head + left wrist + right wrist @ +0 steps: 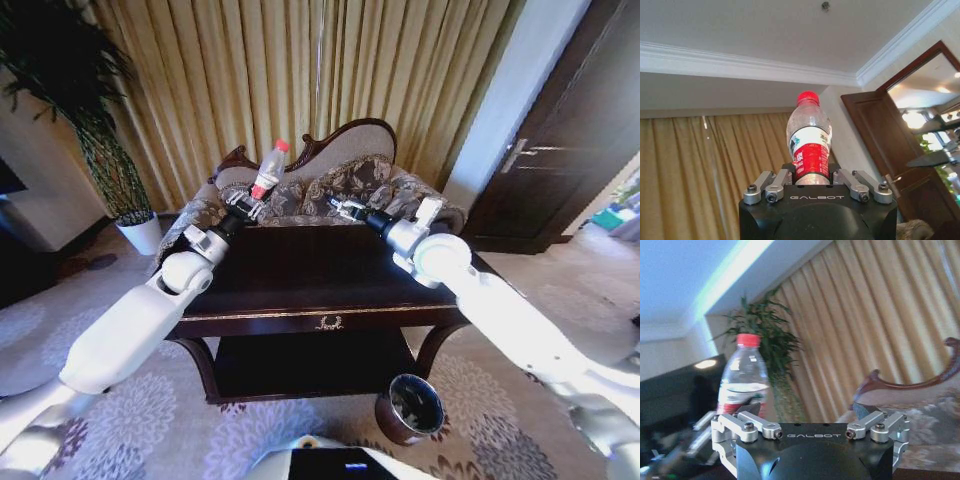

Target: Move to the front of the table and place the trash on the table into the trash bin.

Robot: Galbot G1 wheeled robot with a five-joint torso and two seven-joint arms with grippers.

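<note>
Head view puts the trash bin (pixel 412 408) nearest, on the patterned carpet (pixel 480 400) just in front of the counter (pixel 300 280), by its right front leg. The counter's dark glossy top lies beyond the bin, a gold drawer pull (pixel 329 322) centred on its front edge. Over the counter's far left part, the left gripper (pixel 244 205) holds the bottle (pixel 268 170) lifted clear of the top, red cap up, leaning slightly. In the left wrist view the left gripper (pixel 812 180) clamps the bottle (pixel 809 137) at its lower body, just under the red label. Over the counter's far middle, the right gripper (pixel 338 207) hangs with nothing between its spread fingers; the right wrist view shows it (pixel 812 432) wide apart. Behind the counter stands the sofa (pixel 340 170), then the gold curtains (pixel 300 70).
</note>
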